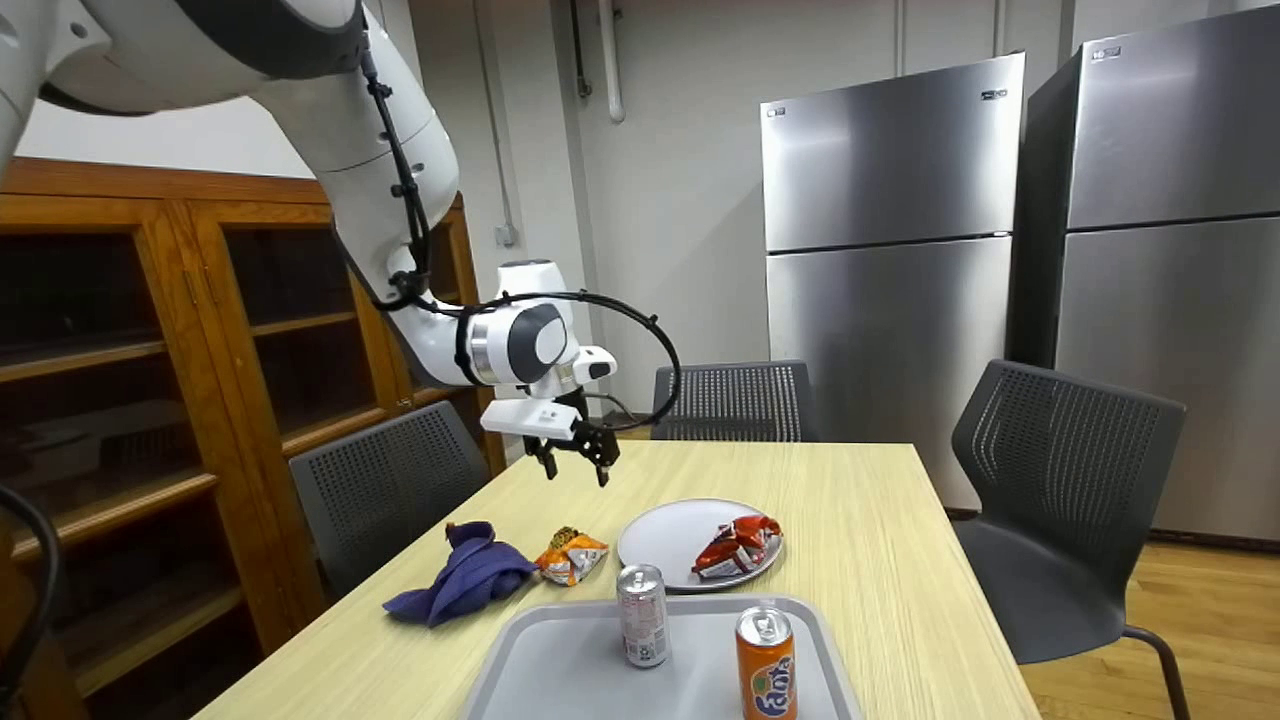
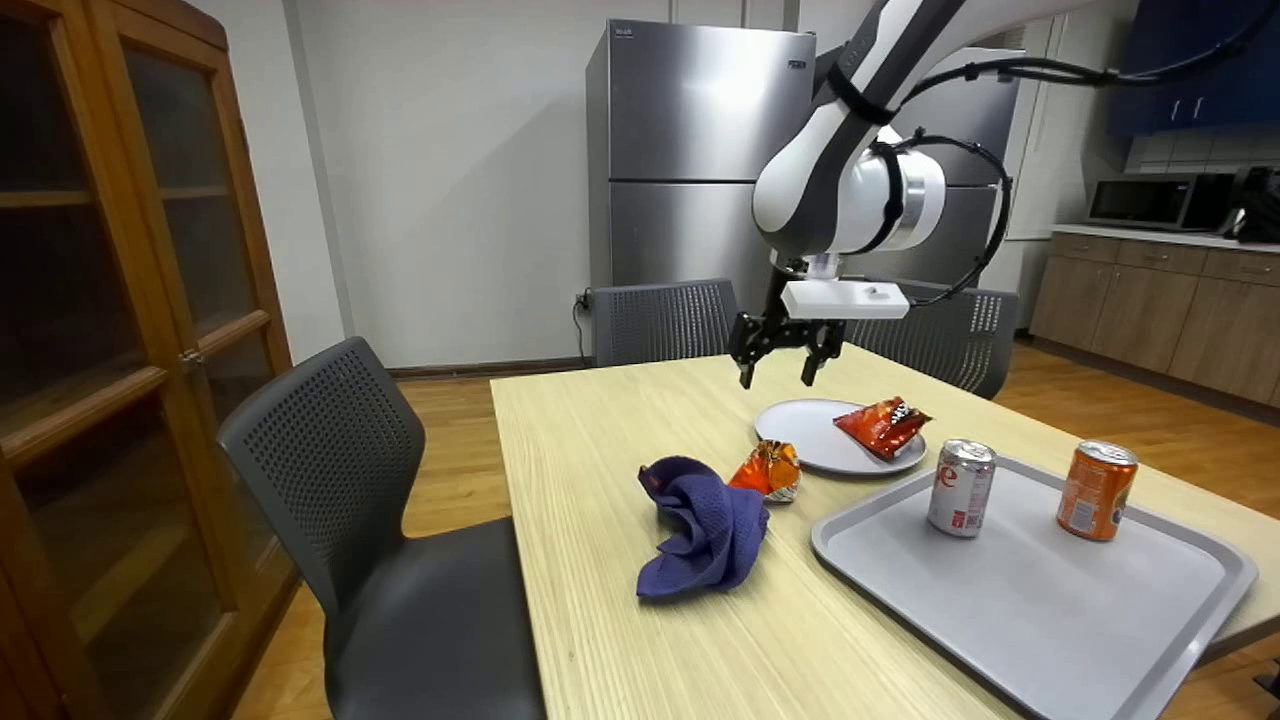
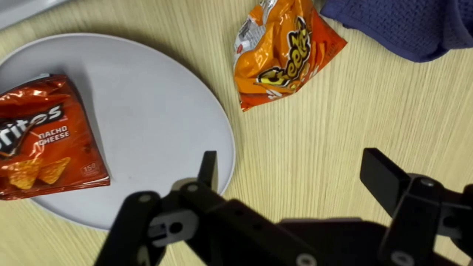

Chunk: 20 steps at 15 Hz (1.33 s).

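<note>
Surface is a pale wood-look top, fine straight grain. Plate: round, smooth, matte light grey, thin raised rim, left half of wrist view. Tray: grey, rounded corners, raised lip, lower right of an exterior view. Two upright metal cans on the tray, set apart: orange Fanta can, and silver-and-white can. Cloth: navy-purple, waffle texture, bunched in a soft heap on the surface, upper right corner of wrist view.

Doritos bag: glossy red foil, creased, white NACHO CHEESE lettering, printed chips; lies on the plate, cut off by left edge of wrist view. Cheetos bag: shiny orange foil, redder along the edges, crumpled, pointed corners, yellow lettering outlined in black, pale printed panel at its left. It lies on the surface, upper middle of wrist view, off the plate, between plate and cloth; can't tell if it touches the cloth.

Claw: black angular links, flat blocky fingertips spread wide, empty, pointing down above the surface in both exterior views. Its left-hand finger in wrist view overlaps the plate rim.

Behind: dark grey chairs with perforated backs, brushed-steel refrigerators, glass-fronted wooden cabinet at left of an exterior view.
</note>
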Each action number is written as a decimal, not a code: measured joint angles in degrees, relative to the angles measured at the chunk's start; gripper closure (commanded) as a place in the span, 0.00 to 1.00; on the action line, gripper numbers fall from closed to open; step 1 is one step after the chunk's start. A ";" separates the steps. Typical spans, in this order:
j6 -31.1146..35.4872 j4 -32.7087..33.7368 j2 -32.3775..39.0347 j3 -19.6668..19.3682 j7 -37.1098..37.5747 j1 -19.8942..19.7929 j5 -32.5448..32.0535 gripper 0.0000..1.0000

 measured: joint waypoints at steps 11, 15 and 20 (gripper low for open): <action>-0.31 1.45 -1.31 -4.17 0.54 -3.42 0.06 0.00; -0.25 1.43 -0.97 -4.05 0.53 -3.38 0.06 0.00; -0.24 1.43 -0.96 -4.04 0.53 -3.37 0.06 0.00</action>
